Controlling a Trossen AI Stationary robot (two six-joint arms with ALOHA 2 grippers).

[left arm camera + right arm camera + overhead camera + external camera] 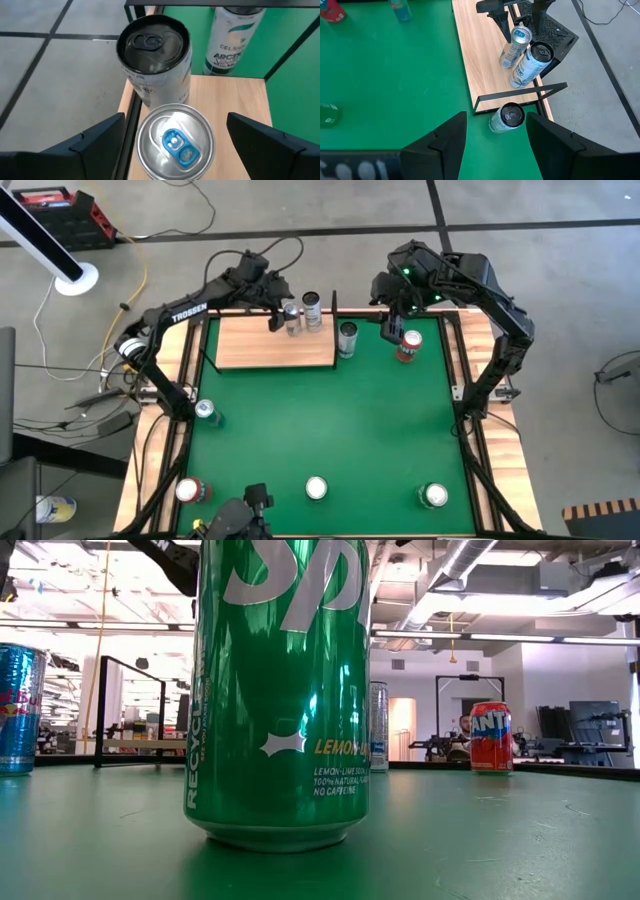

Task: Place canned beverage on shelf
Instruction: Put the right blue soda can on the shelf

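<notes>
Pale wooden shelf board (270,345) carries silver blue-tabbed can (175,142), upright beside black-topped can (155,57); left gripper (172,142) fingers spread around it. Right gripper (495,137) apart above green table (330,420).

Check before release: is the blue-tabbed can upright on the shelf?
Upright: the blue-tabbed can stands on the shelf, lid up, between the open left pincer.

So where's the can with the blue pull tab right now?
In the high view, the silver can with the blue pull tab stands on the pale wooden shelf at its far right corner, beside a dark-topped can, between the left gripper's open fingers.
</notes>
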